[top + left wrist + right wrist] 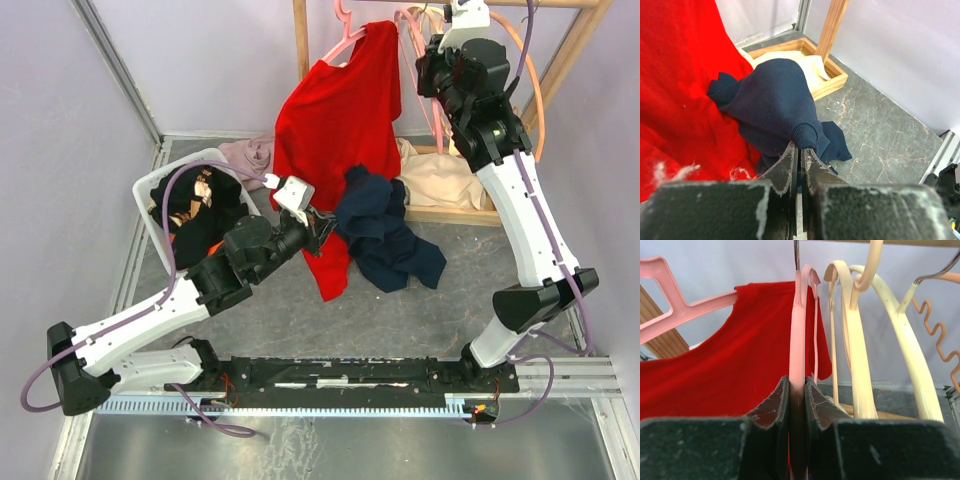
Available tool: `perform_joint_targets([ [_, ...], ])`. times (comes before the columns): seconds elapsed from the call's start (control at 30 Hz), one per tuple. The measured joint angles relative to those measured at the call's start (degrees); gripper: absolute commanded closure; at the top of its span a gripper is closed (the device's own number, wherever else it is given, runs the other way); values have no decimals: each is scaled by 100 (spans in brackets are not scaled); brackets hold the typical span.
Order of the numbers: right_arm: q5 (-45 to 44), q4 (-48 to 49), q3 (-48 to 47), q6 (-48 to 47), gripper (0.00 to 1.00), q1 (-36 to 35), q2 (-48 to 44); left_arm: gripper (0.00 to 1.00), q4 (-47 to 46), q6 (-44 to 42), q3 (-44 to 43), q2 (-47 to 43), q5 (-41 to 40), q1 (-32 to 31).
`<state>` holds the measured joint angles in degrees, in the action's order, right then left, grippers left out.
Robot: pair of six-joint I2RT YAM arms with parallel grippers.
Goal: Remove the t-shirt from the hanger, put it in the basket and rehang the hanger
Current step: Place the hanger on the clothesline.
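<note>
Hanging at the far edge of the tabletop (300,320), the red t-shirt (330,120) is draped from a pink hanger (680,312) on the wooden rack (300,40). One shoulder sits on the hanger arm. The body of the shirt falls toward the middle of the tabletop, and its lower end lies on the grey surface.

Left end effector (800,149): positioned low, at the lower right side of the shirt. The jaws are drawn together with only a thin slit between them. The tips sit against the ribbed cuff of a navy garment (775,110), which hangs from them just beside the red cloth and touching it. Red fabric fills the area to the left of the fingers. Navy cloth is pinched in the slit.

Right end effector (796,382): raised to the rail at the far right of the tabletop. The jaws are clamped on a slim pink bar (796,330) that rises to a hook. The red shirt is behind this bar. It cannot be determined whether the bar belongs to the hanger carrying the shirt.

Also noted:
- Cream hangers (855,340) and an orange wavy one (935,340) hang just right of the clamped bar.
- A white basket (145,183) of dark clothing stands near the far left corner.
- Cream cloth (440,180) lies at the foot of the rack.
</note>
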<state>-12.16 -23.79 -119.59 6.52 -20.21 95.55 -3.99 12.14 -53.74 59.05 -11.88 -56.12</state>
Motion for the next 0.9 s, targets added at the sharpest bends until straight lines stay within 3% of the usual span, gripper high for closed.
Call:
perform_joint_targets([
  [0.1, 0, 63, 192, 7, 58, 0, -83, 97, 133, 0, -122, 4, 2, 0],
  [0.2, 2, 111, 542, 28, 42, 0, -291, 97, 227, -4, -319, 31, 0, 0],
  [0.3, -4, 109, 1025, 26, 32, 0, -658, 97, 339, -9, -673, 151, -4, 0],
  [0.77, -254, 212, 2741, 79, 29, 0, -3467, 97, 1161, -103, -2682, 1126, 310, 0],
  [0.9, -275, 234, 3191, 203, 29, 0, -3936, 97, 1169, -98, -2721, 1467, 457, 0],
])
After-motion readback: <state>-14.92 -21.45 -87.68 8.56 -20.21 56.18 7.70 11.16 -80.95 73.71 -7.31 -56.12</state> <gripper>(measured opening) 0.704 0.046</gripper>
